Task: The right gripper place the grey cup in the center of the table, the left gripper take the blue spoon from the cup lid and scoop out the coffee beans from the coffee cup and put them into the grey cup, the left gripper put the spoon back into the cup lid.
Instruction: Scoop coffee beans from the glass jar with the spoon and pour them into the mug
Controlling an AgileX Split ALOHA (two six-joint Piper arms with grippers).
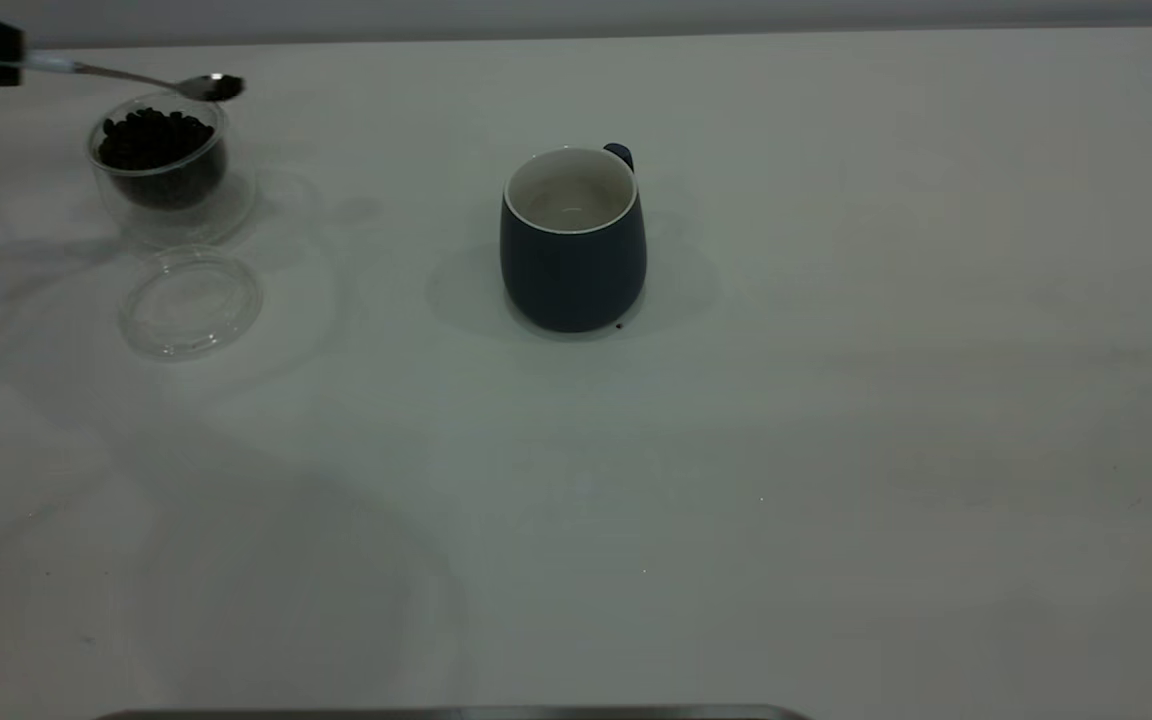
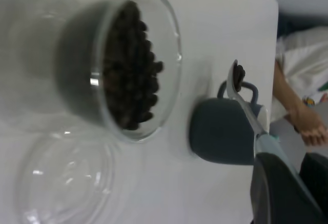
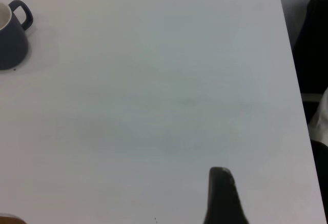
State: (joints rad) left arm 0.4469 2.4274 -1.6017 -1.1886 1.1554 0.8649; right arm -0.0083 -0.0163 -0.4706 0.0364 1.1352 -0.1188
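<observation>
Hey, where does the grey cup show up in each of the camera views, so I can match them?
Exterior view: the grey cup stands upright near the table's middle, handle turned away from the camera.
Left wrist view: it lies beyond the coffee cup, partly behind the blue spoon that the left gripper holds.
Right wrist view: only part of it shows, at the picture's edge.
Shared landmark: its small dark handle, visible in all three views.

The table lies bare between the glass cup at the far left and the dark mug at the middle, and bare again from the mug to the right edge. The lid lies just in front of the glass cup.
</observation>
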